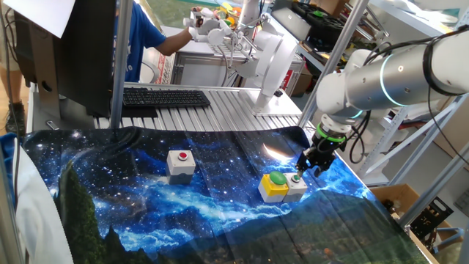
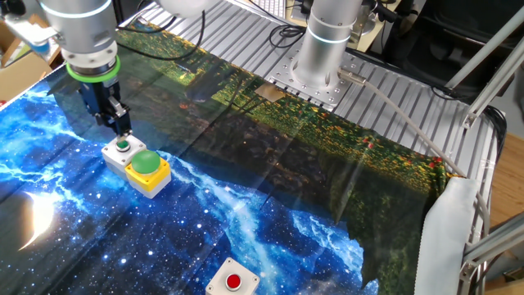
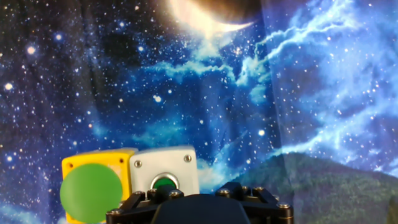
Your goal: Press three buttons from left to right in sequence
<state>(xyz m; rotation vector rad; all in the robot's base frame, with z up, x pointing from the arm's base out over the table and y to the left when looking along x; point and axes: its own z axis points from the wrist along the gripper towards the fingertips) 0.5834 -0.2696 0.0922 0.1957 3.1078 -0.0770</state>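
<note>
Three box switches sit on the starry blue cloth. The grey box with the red button (image 1: 181, 161) stands apart on the left. The yellow box with the large green dome (image 1: 275, 185) touches the small grey box with the tiny green button (image 1: 296, 188) on the right. My gripper (image 1: 308, 169) hangs just above and behind the small grey box (image 2: 123, 151); contact with its button does not show. The hand view shows the tiny green button (image 3: 165, 185) right in front of the gripper (image 3: 198, 202), with the green dome (image 3: 91, 193) to its left. No view shows the fingertips' gap.
A black keyboard (image 1: 165, 97) lies on the ribbed metal table behind the cloth. The arm's base (image 2: 318, 65) is bolted there. A person in blue (image 1: 143, 37) stands at the back. Metal frame posts (image 1: 117, 66) rise at the cloth's edges.
</note>
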